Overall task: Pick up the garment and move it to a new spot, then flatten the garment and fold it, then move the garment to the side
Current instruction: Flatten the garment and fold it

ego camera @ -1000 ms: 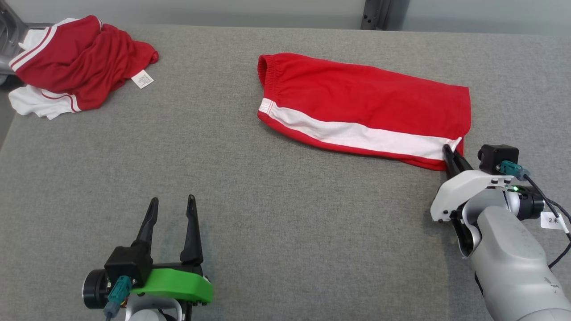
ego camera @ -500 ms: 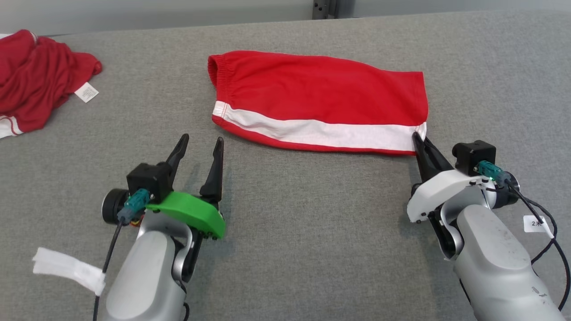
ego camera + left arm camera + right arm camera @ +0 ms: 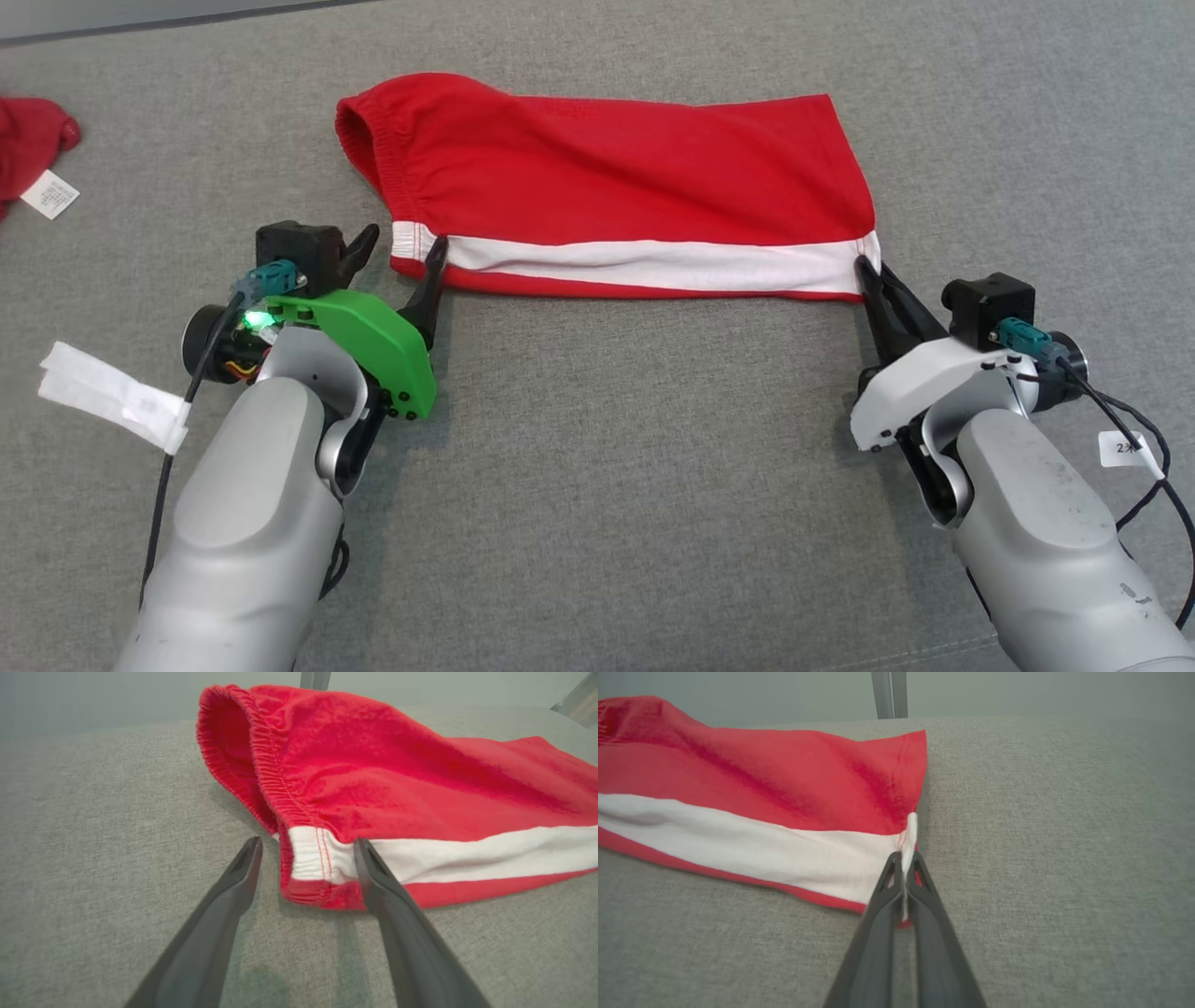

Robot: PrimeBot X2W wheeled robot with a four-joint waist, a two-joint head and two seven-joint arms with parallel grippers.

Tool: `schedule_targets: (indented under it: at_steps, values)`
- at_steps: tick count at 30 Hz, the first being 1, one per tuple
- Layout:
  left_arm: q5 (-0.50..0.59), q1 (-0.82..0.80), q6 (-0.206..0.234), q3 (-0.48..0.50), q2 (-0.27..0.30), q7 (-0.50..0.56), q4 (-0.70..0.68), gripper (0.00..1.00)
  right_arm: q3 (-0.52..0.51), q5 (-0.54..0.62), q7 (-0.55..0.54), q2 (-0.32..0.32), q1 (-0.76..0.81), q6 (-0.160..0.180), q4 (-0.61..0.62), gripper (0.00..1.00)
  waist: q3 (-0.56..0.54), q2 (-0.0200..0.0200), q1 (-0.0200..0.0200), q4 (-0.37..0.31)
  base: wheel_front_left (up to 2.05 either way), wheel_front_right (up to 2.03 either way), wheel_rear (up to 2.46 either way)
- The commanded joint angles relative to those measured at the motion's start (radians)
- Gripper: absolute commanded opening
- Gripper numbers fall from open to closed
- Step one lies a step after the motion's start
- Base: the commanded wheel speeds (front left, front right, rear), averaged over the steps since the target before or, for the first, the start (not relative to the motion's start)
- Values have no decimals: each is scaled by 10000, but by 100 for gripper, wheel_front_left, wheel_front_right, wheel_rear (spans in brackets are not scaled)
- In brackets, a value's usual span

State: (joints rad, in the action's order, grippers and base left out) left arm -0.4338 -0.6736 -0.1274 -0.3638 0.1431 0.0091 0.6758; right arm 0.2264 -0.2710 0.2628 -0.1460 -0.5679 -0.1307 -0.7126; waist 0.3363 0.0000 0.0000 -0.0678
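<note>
Two corners of the garment [image 3: 607, 177], flat on the worktop [image 3: 607, 467], are engaged: right end effector [image 3: 864, 266] stays pinched on the hem; left end effector [image 3: 406, 238], newly advanced, straddles the waistband open, readying the fold.

Two red garments on the one grey table [image 3: 597, 467]: the spread garment [image 3: 607, 159], with a single white stripe [image 3: 653, 262], and the bunched garment [image 3: 33, 140] at the table's left edge, carrying one white label [image 3: 49, 194]. Two claws, the left claw [image 3: 406, 238] and the right claw [image 3: 863, 268], each with two dark fingers [image 3: 224, 914].
</note>
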Motion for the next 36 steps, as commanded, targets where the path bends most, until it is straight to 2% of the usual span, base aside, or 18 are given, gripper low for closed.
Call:
schedule_targets:
  at_steps: [1,18,23,26,28,32,33,36]
  values:
    - [-163,-173,-36,-175,170,107,45,100,5,-42,30,-55,-103,-1,21,0,75,0,0,-73,0,0,0]
    - [-1381,6,-39,-1404,678,578,-766,98,-191,76,30,74,12,-1,78,0,60,0,0,88,0,0,0]
    - [-1557,-108,-38,-1351,593,439,-827,74,-185,86,30,127,-65,-1,114,0,124,0,0,-12,0,0,0]
    - [-1646,-90,-38,-1368,640,454,-867,45,-216,93,30,133,-42,-1,120,0,139,0,0,-44,0,0,0]
    - [-1589,-60,-25,-1423,721,503,-855,35,-242,99,30,146,-23,-1,121,0,136,0,0,-52,0,0,0]
    - [-1476,-31,77,-1518,766,551,-746,5,-274,107,30,185,-4,-1,157,0,111,0,0,-56,0,0,0]
    - [-1493,-21,86,-1517,759,517,-731,0,-278,103,30,191,-2,-1,188,0,97,0,0,-55,0,0,0]
    - [-1550,45,154,-1396,750,155,-731,0,-312,38,30,189,26,-1,379,0,1,0,0,-49,0,0,0]
